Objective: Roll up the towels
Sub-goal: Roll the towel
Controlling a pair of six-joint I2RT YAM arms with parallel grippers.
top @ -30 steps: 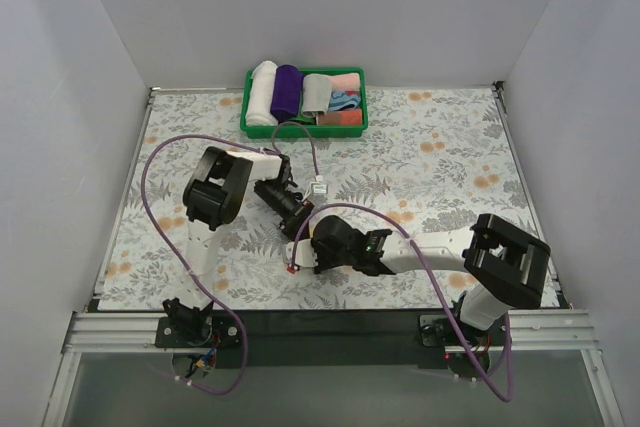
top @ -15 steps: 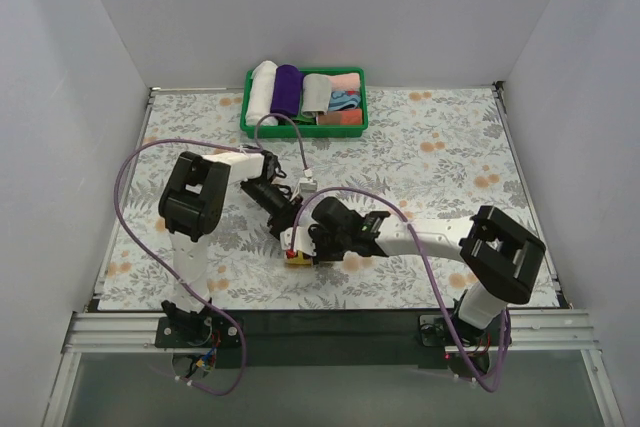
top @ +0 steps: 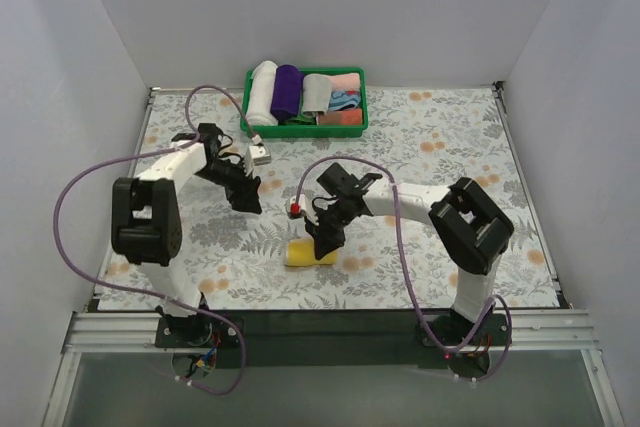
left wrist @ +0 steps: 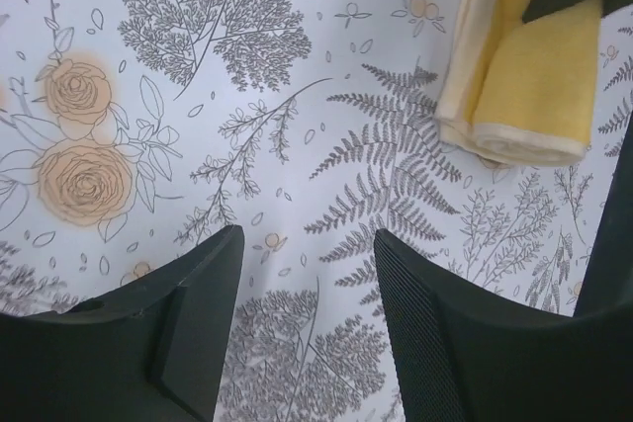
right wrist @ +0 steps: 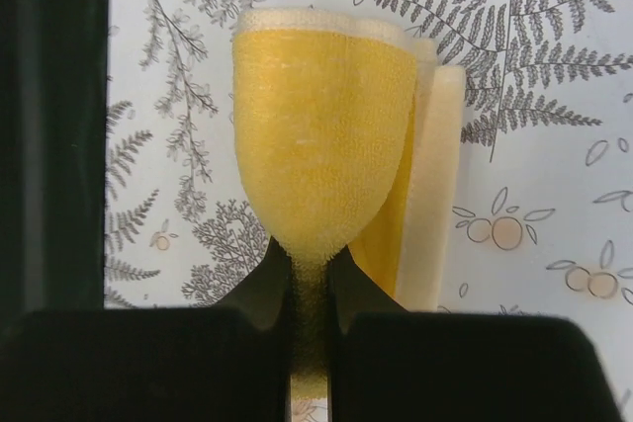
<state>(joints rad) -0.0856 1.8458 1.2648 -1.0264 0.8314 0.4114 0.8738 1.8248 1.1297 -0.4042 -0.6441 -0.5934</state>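
Observation:
The pale yellow towel (top: 308, 253) lies as a short, loosely rolled bundle on the flowered table, near the middle front. My right gripper (top: 323, 239) is shut on its end; the right wrist view shows the jaws (right wrist: 312, 264) pinching a fold of the yellow towel (right wrist: 321, 135). My left gripper (top: 246, 200) is open and empty to the left of the towel, over bare table. In the left wrist view its jaws (left wrist: 307, 244) stand apart, with the yellow towel (left wrist: 524, 76) at the upper right. The light grey towel (top: 315, 94) sits rolled in the green basket (top: 300, 131).
The green basket stands at the back centre and also holds a white roll (top: 262, 90), a purple roll (top: 287, 90) and pink (top: 348, 80) and blue (top: 345, 100) folded cloths. Purple cables loop over the table by both arms. White walls enclose the sides and back.
My left arm has swung away to the left and back from the towel. My right gripper has hardly shifted and stays shut on the towel, whose yellow roll is uncovered.

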